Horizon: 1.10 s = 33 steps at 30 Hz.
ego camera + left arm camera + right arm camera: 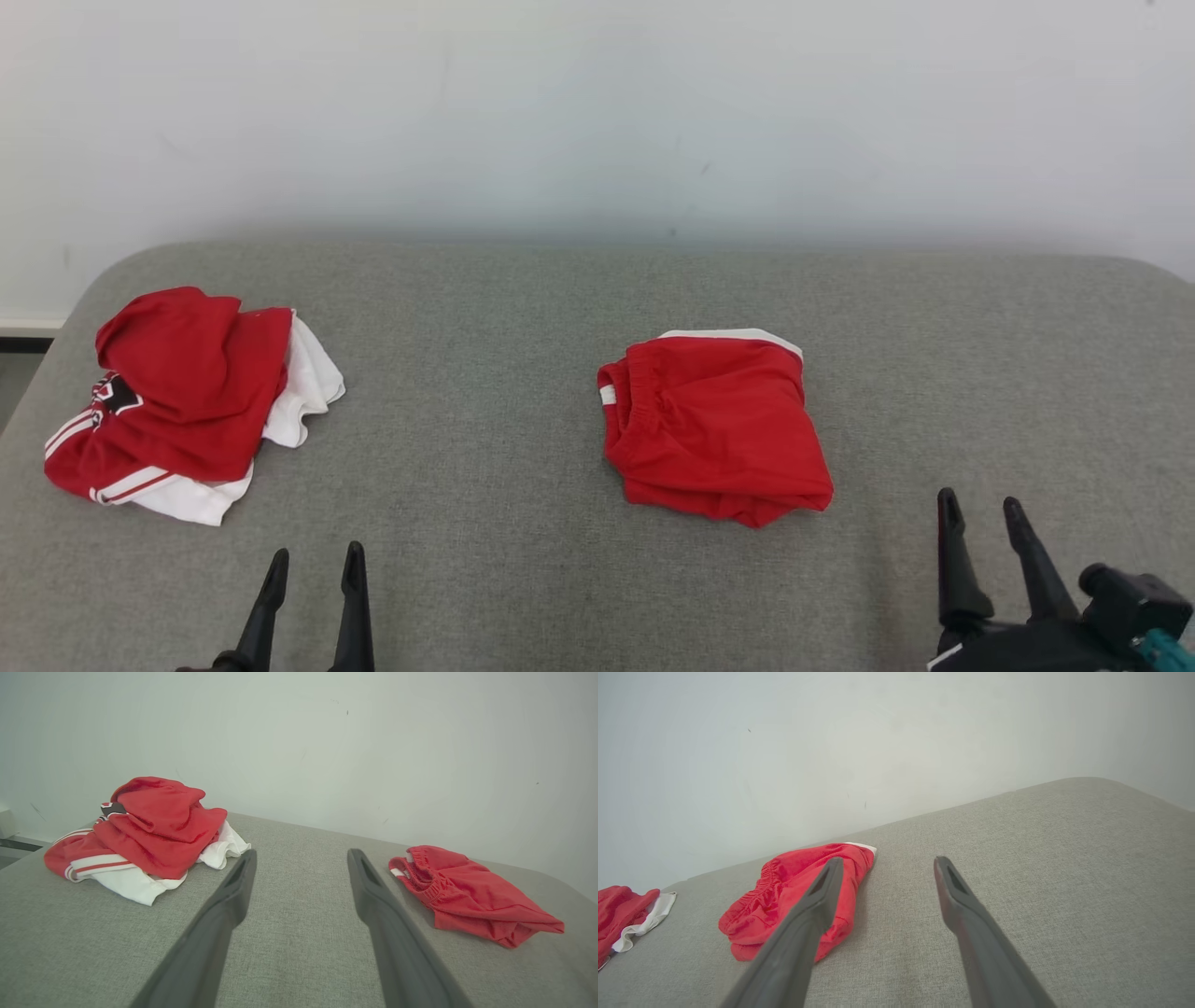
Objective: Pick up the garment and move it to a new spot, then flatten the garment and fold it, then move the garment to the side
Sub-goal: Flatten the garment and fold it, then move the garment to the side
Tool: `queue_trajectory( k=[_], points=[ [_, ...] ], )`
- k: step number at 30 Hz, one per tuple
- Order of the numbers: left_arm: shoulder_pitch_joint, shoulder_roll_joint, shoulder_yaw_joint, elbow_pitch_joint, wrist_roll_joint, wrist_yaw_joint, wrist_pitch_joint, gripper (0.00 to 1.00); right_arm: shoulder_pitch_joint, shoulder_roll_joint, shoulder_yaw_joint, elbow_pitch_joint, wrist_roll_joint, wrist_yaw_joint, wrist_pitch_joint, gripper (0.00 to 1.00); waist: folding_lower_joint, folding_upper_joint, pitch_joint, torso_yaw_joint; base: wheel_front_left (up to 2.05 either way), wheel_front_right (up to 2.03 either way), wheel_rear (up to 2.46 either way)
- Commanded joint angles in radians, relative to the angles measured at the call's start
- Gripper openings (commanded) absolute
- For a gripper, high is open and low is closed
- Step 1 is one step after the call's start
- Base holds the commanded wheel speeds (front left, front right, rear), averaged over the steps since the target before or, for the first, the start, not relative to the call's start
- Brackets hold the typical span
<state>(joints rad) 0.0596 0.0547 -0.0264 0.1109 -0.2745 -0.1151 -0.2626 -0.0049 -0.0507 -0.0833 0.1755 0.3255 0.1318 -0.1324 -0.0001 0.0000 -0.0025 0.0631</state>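
Folded red shorts [714, 425] sit mid grey cushion [485, 308]. Red-white pile [187, 401] at their 9 o'clock, by the cushion edge, bare fabric between. Left gripper [316, 551] and right gripper [980, 499]: fingers apart, nothing held.

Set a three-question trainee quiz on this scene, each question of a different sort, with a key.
1. True or false: the left gripper and the right gripper are both open and hold nothing.
2. Fill in: the red-and-white pile lies toward the robot's ____ side.
3. Which lies nearer the right gripper? A: red-and-white pile. B: red shorts.
Key: 1 true; 2 left; 3 B.
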Motion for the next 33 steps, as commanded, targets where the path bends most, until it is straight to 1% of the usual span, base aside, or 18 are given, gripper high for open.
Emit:
queue_trajectory(
  k=[1,4,10,17,26,28,29,31,33],
  points=[
    [0.013,-0.003,0.009,0.003,0.006,-0.004,-0.003,1.00,0.012,0.000,0.009,0.006,-0.010,-0.002,-0.016,1.00,0.0001,0.0000,-0.009,-0.011,0.00,0.00,0.00],
    [0.023,-0.003,0.028,0.011,0.009,-0.006,-0.003,1.00,0.018,0.000,0.033,0.021,-0.038,-0.002,-0.041,1.00,0.0001,0.0000,-0.013,-0.018,0.00,0.00,0.00],
    [0.025,-0.004,0.051,0.030,0.021,-0.008,-0.003,1.00,0.024,0.000,0.069,0.035,-0.084,-0.002,-0.047,1.00,0.0001,0.0000,-0.022,-0.023,0.00,0.00,0.00],
    [0.021,-0.004,0.046,0.040,0.062,-0.010,-0.003,1.00,0.023,0.000,0.076,0.028,-0.079,-0.002,-0.030,1.00,0.0001,0.0000,-0.023,-0.022,0.00,0.00,0.00],
    [0.015,-0.005,0.042,0.045,0.067,-0.013,-0.003,1.00,0.025,0.000,0.062,0.025,-0.068,-0.002,-0.010,1.00,0.0001,0.0000,-0.016,-0.017,0.00,0.00,0.00],
    [0.015,-0.005,0.040,0.046,0.066,-0.014,-0.003,1.00,0.020,-0.001,0.035,0.029,-0.073,-0.002,0.025,1.00,0.0001,0.0000,-0.016,-0.016,0.00,0.00,0.00],
    [0.016,-0.005,0.040,0.047,0.065,-0.014,-0.003,1.00,0.010,0.000,0.024,0.027,-0.052,-0.002,0.055,1.00,0.0001,0.0000,-0.016,-0.016,0.00,0.00,0.00],
    [0.018,-0.005,0.041,0.048,0.060,-0.014,-0.003,1.00,-0.012,0.002,0.019,0.026,-0.038,-0.002,0.159,1.00,0.0001,0.0000,-0.016,-0.019,0.00,0.00,0.00],
    [0.018,-0.005,0.040,0.050,0.056,-0.015,-0.003,1.00,-0.056,-0.002,-0.009,0.001,-0.055,-0.002,0.269,1.00,0.0001,0.0000,-0.016,-0.020,0.00,0.00,0.00]
  ],
)
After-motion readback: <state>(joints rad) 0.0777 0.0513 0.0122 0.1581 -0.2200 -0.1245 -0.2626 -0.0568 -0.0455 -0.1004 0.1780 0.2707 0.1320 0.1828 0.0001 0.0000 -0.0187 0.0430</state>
